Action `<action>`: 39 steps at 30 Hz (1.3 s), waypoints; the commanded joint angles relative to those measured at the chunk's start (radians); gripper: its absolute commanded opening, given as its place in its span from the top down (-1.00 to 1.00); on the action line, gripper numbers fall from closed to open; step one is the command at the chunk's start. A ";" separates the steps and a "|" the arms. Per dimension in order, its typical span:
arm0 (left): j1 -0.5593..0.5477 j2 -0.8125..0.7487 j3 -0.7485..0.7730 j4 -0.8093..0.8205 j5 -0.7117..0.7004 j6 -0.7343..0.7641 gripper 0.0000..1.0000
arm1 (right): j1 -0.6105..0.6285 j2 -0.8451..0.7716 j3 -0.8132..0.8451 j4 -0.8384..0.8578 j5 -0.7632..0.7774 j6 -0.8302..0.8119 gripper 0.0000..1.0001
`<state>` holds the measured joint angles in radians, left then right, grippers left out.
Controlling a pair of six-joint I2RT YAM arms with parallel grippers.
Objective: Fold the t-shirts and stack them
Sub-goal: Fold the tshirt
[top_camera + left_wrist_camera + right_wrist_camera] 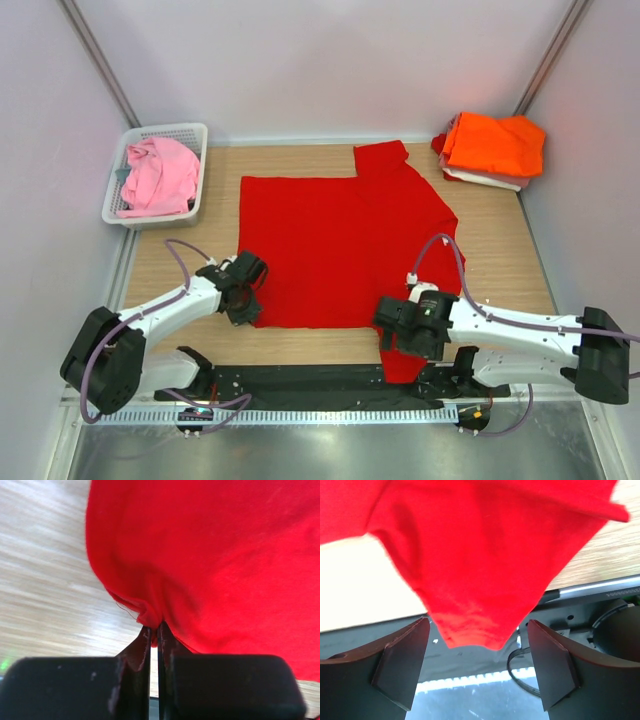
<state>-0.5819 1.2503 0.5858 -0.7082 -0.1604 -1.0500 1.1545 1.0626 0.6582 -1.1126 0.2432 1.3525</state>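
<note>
The task looks partly done. At the upper right of the top view a finished pile (490,155) sits in the corner of the bench (500,250). A folded orange tee (495,142) lies on top and a white tee (482,178) shows as a thin edge beneath it. A sliver of darker red peeks out at the pile's left side, but what it belongs to is too small to tell.

The red tee (340,240) is the one in hand. It lies spread flat across the middle of the bench, not yet folded, with one sleeve pointing to the top of the frame and another reaching past the bench's near edge at lower centre.

The left claw (154,630) is clenched on the tee's lower left corner, and the cloth bunches into the closed tips. The right claw (479,624) is released. Its fingers stand wide on either side of the lower sleeve, which hangs between them without touching either.

The one container is a white basket (160,130) at the upper left. It holds a crumpled pink tee (158,175), unfolded, with a bit of grey showing at its left side. So I judge that the red tee and then the pink one remain to be folded and stacked.
</note>
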 commanded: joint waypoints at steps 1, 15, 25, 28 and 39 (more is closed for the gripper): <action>0.001 0.041 -0.053 0.138 -0.011 -0.001 1.00 | -0.003 0.010 0.012 -0.069 -0.080 -0.065 -0.68; 0.001 -0.025 -0.066 0.153 0.038 0.019 1.00 | 0.028 0.180 -0.117 0.225 -0.254 -0.053 0.24; 0.001 -0.192 0.008 -0.008 0.032 0.031 1.00 | 0.036 0.117 0.055 0.014 -0.050 -0.067 0.98; 0.001 -0.222 0.051 -0.079 0.027 0.044 1.00 | 0.031 0.120 0.142 -0.056 0.043 -0.081 0.98; 0.059 -0.209 0.172 -0.191 0.047 0.128 1.00 | -0.217 0.212 0.381 -0.001 0.235 -0.392 0.98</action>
<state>-0.5518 1.0286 0.7044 -0.8513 -0.1196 -0.9722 1.0012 1.2430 0.9527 -1.1339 0.3668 1.1061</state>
